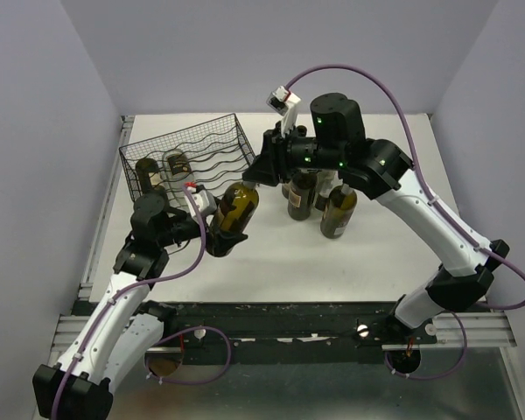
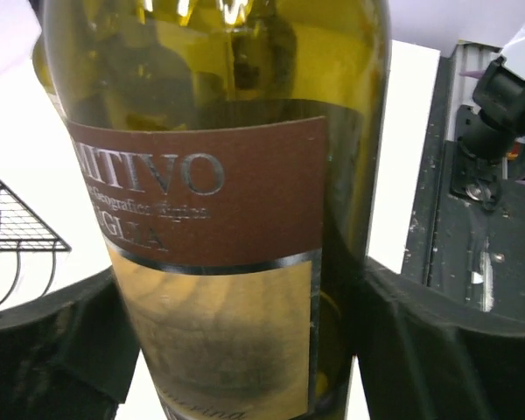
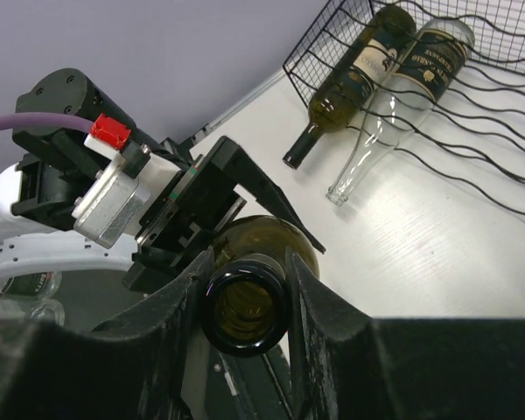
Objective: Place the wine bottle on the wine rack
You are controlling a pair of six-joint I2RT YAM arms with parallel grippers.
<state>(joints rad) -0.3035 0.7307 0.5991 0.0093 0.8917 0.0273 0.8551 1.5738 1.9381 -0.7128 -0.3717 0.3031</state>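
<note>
A dark green wine bottle (image 1: pixel 234 210) with a brown and tan label (image 2: pixel 219 201) hangs tilted over the table, neck toward the back right. My right gripper (image 1: pixel 261 171) is shut on its neck; the right wrist view shows the open mouth (image 3: pixel 245 302) pinched between the two fingers. My left gripper (image 1: pixel 219 229) straddles the bottle's lower body, open, with a thin sliver of light between the glass and one finger (image 2: pixel 437 350). The black wire wine rack (image 1: pixel 219 144) stands at the back left, its corner also in the left wrist view (image 2: pixel 17 227).
Two bottles lie in the rack's left cradles, a dark one (image 1: pixel 149 171) and a clear one (image 1: pixel 177 162), both seen in the right wrist view too (image 3: pixel 359 66) (image 3: pixel 411 79). More dark bottles (image 1: pixel 339 210) stand upright under the right arm. Grey walls close in three sides.
</note>
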